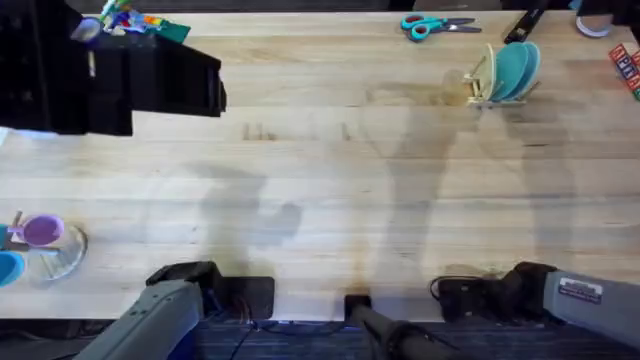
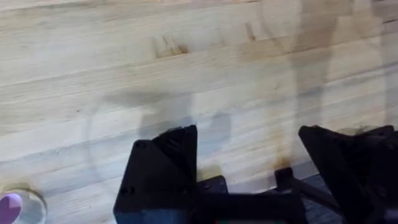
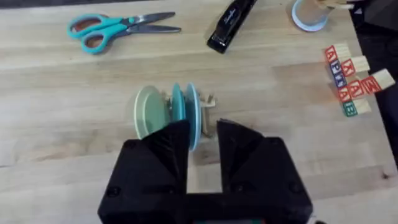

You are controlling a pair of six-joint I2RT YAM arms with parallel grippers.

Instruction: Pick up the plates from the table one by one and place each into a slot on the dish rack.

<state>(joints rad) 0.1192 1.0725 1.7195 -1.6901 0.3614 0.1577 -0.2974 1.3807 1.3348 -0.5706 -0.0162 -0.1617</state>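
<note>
Right end effector [image 3: 203, 146]: black fingers apart with a narrow gap, nothing between them, moving high over the far right of the worktop [image 1: 320, 170], close to the dish rack [image 1: 484, 82]. Left end effector [image 2: 249, 162]: fingers wide apart, empty, raised on the left over bare wood. Plates: three stand on edge in the rack's slots, seen from the right wrist as one pale yellow-cream plate [image 3: 149, 113], one teal plate [image 3: 178, 107] and one light blue plate [image 3: 192, 112], packed close together at the far right of the worktop; none lies flat on the wood, so the task reads as finished or nearly so. Risks, as judged: the rack is small and light, so any further reach toward it could knock it over or tip the close-set plates against each other; an arm sweeping past could also brush the clutter nearby. Other items: one pair of teal-handled scissors [image 3: 118, 28]; one black stapler [image 3: 230, 25]; one roll of tape [image 3: 309, 14]; one cluster of lettered wooden blocks [image 3: 352, 78], number unclear; one clear glass dish [image 1: 62, 252] holding a purple item [image 1: 38, 231] at the near left.
</note>
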